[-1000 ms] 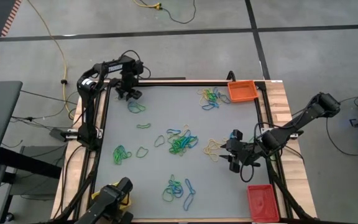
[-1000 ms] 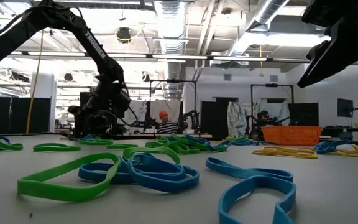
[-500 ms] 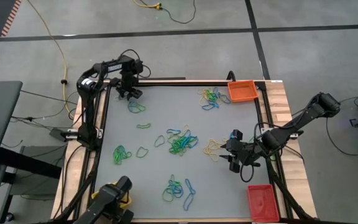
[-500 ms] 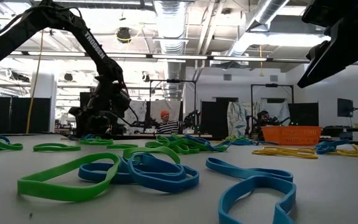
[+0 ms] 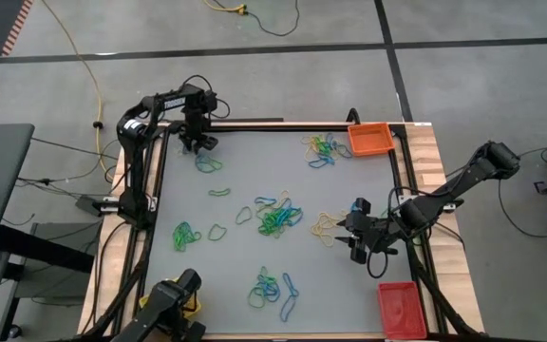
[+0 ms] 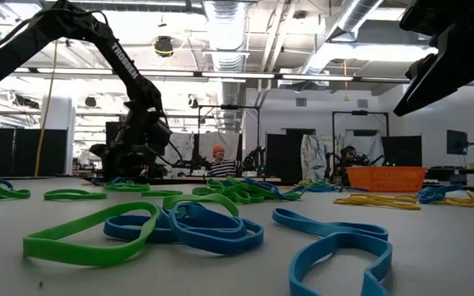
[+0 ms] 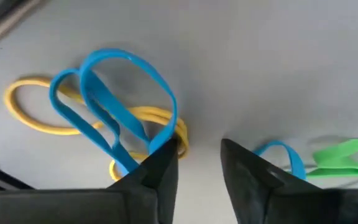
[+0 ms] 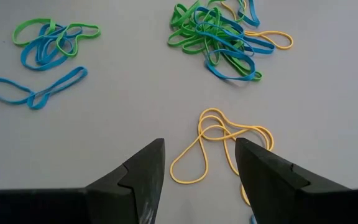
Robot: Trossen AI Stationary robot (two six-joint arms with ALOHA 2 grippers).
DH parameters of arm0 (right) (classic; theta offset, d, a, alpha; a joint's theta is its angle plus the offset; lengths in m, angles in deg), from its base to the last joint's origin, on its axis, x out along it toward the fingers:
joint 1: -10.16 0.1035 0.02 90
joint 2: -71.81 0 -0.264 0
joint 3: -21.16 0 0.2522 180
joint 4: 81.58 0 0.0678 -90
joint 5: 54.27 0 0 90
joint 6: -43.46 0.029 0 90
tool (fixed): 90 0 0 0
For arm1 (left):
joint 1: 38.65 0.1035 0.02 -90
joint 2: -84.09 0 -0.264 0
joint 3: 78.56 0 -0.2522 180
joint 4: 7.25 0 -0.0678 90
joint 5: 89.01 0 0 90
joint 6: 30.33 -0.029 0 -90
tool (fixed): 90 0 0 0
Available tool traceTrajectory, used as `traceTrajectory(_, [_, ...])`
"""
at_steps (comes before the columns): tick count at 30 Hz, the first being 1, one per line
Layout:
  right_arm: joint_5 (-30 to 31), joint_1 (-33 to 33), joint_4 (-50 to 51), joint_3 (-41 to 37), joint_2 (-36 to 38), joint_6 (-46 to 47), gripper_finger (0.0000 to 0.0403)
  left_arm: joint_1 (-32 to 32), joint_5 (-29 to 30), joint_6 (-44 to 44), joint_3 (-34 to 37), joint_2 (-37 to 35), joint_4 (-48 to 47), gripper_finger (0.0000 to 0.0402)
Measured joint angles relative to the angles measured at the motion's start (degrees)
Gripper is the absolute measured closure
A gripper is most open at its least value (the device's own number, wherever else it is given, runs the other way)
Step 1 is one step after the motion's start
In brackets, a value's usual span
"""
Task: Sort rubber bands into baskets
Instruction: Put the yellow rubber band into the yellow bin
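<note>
Change since before: left gripper (image 5: 198,144) has drawn its fingers closer together at the table's far-left corner; my right arm has not shifted.
Left gripper now: low over the grey table (image 5: 245,180); my fingers stand narrowly apart and I cannot tell whether they pinch anything. One fingertip (image 7: 164,157) touches a blue band (image 7: 114,106) tangled with a yellow band (image 7: 36,112).
Right gripper (image 8: 199,165): above the table's right side, my fingers spread wide and holding nothing, yellow loops (image 8: 219,140) on the table between them.
Rubber bands: scattered in clumps, the biggest clump (image 5: 277,215) mid-table.
Baskets: orange basket (image 5: 369,140) at the far-right corner, red basket (image 5: 399,308) near-right.
</note>
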Motion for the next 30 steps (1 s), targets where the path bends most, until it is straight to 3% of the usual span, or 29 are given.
traceTrajectory(6, [0.0,0.0,0.0,0.0,0.0,0.0,0.0179,-0.4,0.2,-2.0,-0.2,1.5,-1.0,0.0339])
traceTrajectory(14, [0.0,0.0,0.0,0.0,0.0,0.0,0.0179,-0.8,4.9,-3.1,-1.4,2.0,-3.6,0.0396])
traceTrajectory(24, [0.0,0.0,0.0,0.0,0.0,0.0,0.0179,-4.1,5.4,-3.8,-4.2,2.1,-7.2,0.0401])
traceTrajectory(30, [0.0,0.0,0.0,0.0,0.0,0.0,0.0179,-6.8,5.7,-4.5,-10.2,2.0,-14.0,0.0401])
